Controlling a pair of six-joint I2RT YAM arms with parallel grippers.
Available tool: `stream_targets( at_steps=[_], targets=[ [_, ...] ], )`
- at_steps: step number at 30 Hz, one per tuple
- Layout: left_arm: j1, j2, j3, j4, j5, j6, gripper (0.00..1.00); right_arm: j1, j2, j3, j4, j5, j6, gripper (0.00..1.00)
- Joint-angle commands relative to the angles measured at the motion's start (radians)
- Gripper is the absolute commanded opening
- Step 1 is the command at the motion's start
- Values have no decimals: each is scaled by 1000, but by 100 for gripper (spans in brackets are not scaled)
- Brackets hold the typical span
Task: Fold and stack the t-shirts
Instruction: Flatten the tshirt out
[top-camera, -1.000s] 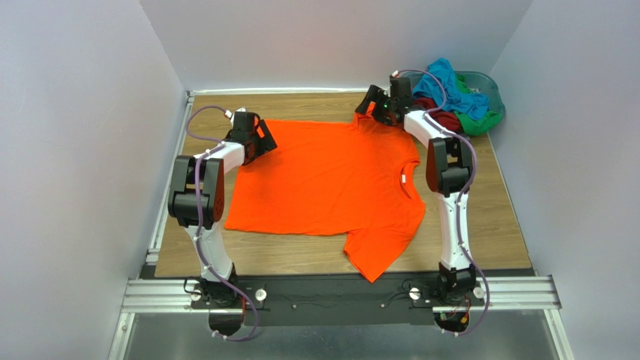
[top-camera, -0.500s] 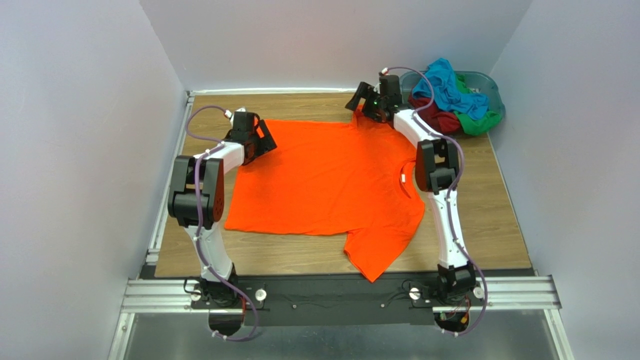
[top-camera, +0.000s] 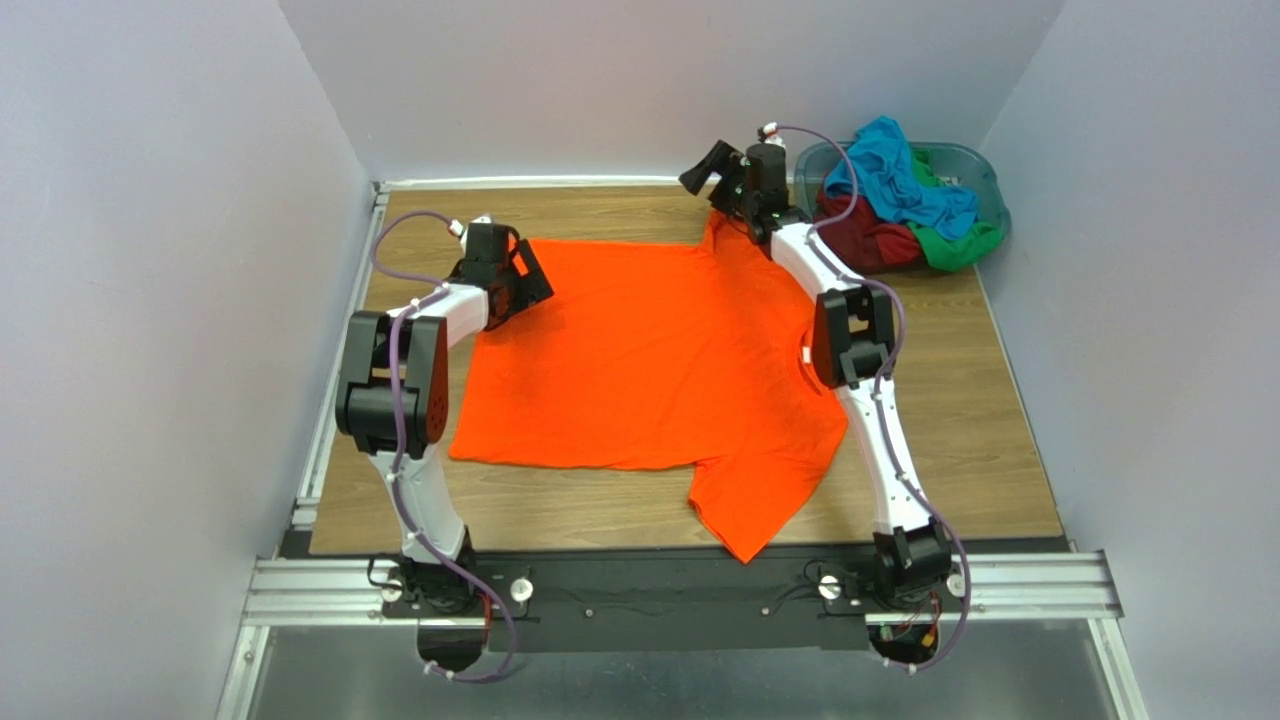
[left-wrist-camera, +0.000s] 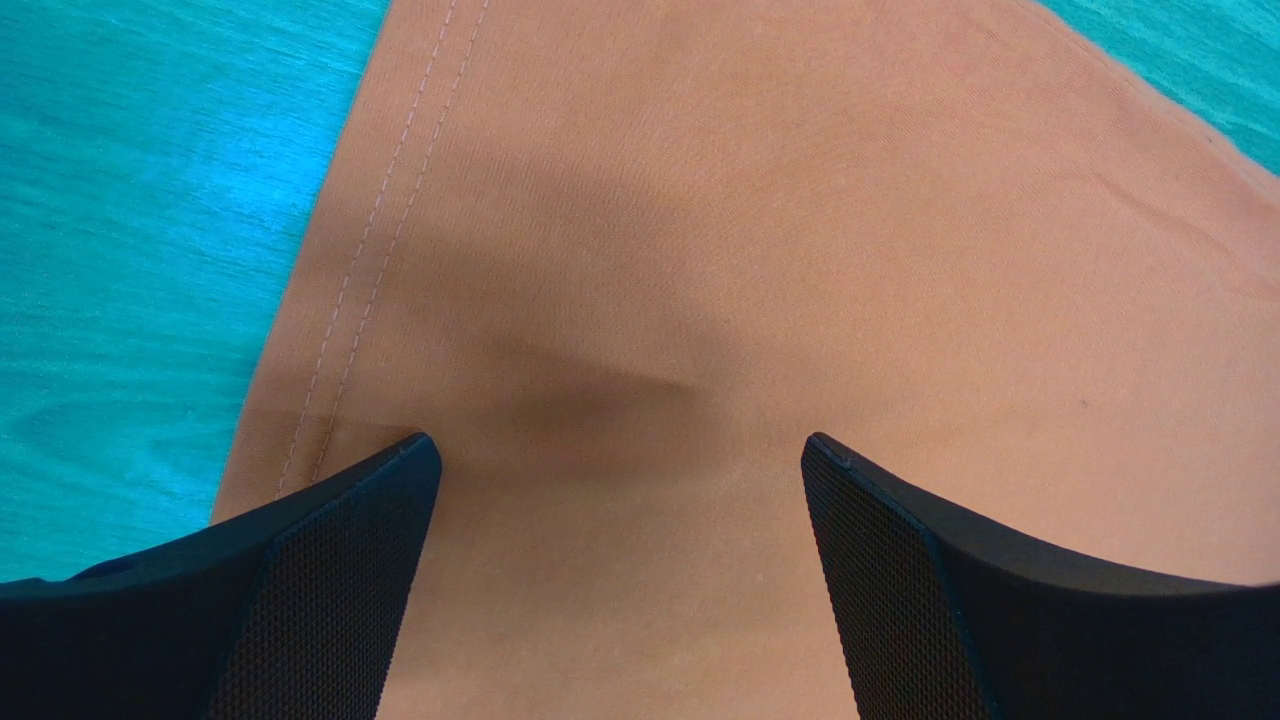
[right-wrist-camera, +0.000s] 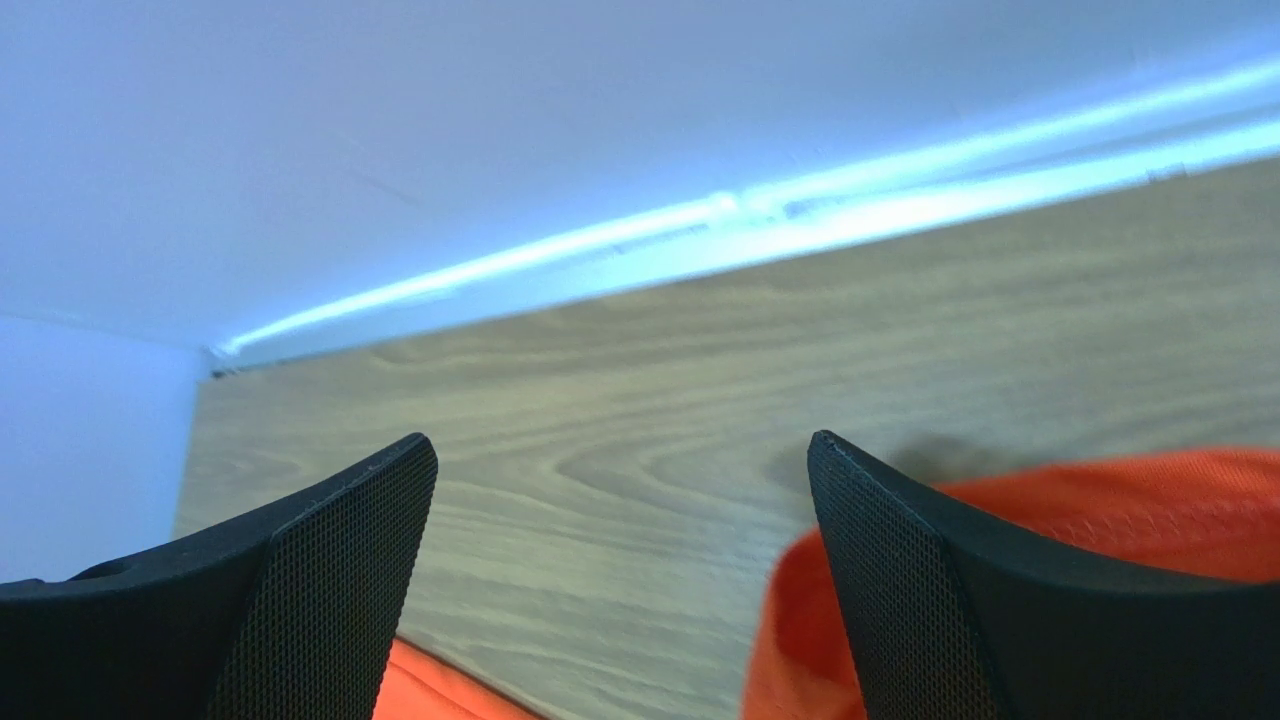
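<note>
A bright orange t-shirt (top-camera: 646, 353) lies spread flat on the wooden table (top-camera: 962, 435), neck to the right and one sleeve pointing at the near edge. My left gripper (top-camera: 529, 282) is open over the shirt's far left corner. In the left wrist view its open jaws (left-wrist-camera: 619, 444) straddle flat cloth (left-wrist-camera: 751, 270) beside the stitched hem, holding nothing. My right gripper (top-camera: 706, 170) is open and lifted above the far sleeve. In the right wrist view the right gripper (right-wrist-camera: 621, 440) frames bare wood, with orange cloth (right-wrist-camera: 1142, 510) low on the right.
A grey-blue basket (top-camera: 984, 180) stands at the far right corner. It holds turquoise (top-camera: 902, 165), dark red (top-camera: 864, 240) and green (top-camera: 962, 240) t-shirts in a heap. White walls close in on the left, back and right.
The right arm has swung left and toward the back wall, away from the basket and past the far sleeve. The left arm and the orange shirt have not moved.
</note>
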Motion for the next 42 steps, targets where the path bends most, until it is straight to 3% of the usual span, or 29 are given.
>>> stream_targets(
  at_steps=[1,6,9,15,22,29,36,42],
  targets=[
    [7,-8,0,-27,-1,4,98,10,-25,48,102,48,-2,100],
    [8,-8,6,-31,-10,3,98,10,-238,-144,59,60,-117,100],
    [10,-8,6,-33,-15,-2,98,10,-377,-367,7,94,-190,100],
    [45,-27,-26,-36,-22,0,98,9,-536,-566,-132,113,-318,100],
    [88,-74,-63,-22,-33,14,98,9,-631,-727,-208,99,-364,100],
    [90,-122,-77,-11,-22,-5,98,9,-740,-886,-271,188,-375,100],
    [88,-156,-31,-14,10,-9,98,7,-758,-939,-318,261,-365,100],
    [90,-84,47,-37,24,18,98,9,-702,-936,-351,304,-353,100]
  ],
)
